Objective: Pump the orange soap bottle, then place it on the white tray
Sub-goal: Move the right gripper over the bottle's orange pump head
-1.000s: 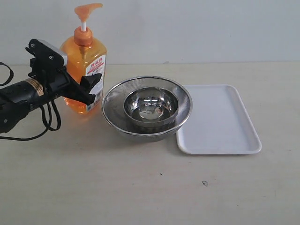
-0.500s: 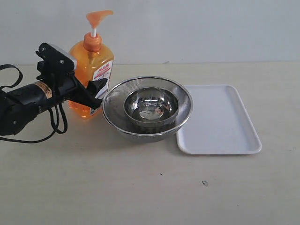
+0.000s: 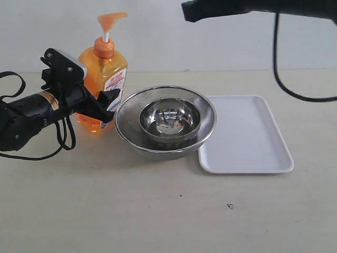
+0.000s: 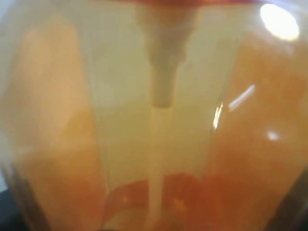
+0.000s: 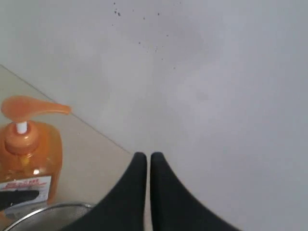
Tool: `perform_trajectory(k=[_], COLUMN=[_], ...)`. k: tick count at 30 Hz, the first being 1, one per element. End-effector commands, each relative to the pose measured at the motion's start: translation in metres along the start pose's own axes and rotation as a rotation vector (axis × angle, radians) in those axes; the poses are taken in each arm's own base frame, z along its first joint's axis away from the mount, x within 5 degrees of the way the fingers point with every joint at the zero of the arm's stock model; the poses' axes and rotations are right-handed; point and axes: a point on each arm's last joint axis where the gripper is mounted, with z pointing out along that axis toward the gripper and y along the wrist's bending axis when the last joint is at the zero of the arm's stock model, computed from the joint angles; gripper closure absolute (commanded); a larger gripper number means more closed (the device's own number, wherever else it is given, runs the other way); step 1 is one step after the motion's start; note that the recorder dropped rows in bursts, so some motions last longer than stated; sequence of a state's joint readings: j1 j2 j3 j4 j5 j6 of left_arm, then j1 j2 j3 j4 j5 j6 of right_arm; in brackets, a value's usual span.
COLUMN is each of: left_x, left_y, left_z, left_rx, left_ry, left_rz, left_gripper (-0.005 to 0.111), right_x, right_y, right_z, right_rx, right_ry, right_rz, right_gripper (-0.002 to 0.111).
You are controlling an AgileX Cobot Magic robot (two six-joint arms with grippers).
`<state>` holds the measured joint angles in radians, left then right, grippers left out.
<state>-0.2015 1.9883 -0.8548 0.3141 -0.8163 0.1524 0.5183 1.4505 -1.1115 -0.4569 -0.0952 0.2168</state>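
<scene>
Orange soap bottle one, white tray one.

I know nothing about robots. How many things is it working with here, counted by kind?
orange soap bottle: 1
steel bowls: 2, a mesh bowl with a plain bowl nested inside
white tray: 1
Total: 4

Soap bottle left of mesh bowl; tray right.
</scene>
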Motion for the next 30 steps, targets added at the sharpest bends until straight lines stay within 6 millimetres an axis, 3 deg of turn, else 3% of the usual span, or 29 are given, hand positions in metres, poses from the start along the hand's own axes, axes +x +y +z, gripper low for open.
perform_trajectory(k=[1,13,18,30], left_x=[-0.011,-0.010,-0.009,-0.009], left_y=[0.002,0.002,0.001,0.001], left_z=[0.001,0.001,0.001,0.001], left_rx=[-0.016,-0.015,-0.014,-0.012], left_ry=[-0.061,-0.058,-0.049,-0.040], left_rz=[0.010,0.010,0.010,0.010], left_gripper=[0.102,0.102,0.102,0.102], right_x=[-0.005,-0.026,-0.028,-0.015], right_y=[0.006,0.053,0.060,0.070], right_z=[0.038,0.091,0.108,0.116], right_rx=[-0.030,-0.144,-0.142,-0.129], right_ry=[-0.036,-0.138,-0.121,0.026], right_rz=[-0.058,-0.163,-0.174,-0.184], right_gripper=[0.108,0.108,0.108,0.108])
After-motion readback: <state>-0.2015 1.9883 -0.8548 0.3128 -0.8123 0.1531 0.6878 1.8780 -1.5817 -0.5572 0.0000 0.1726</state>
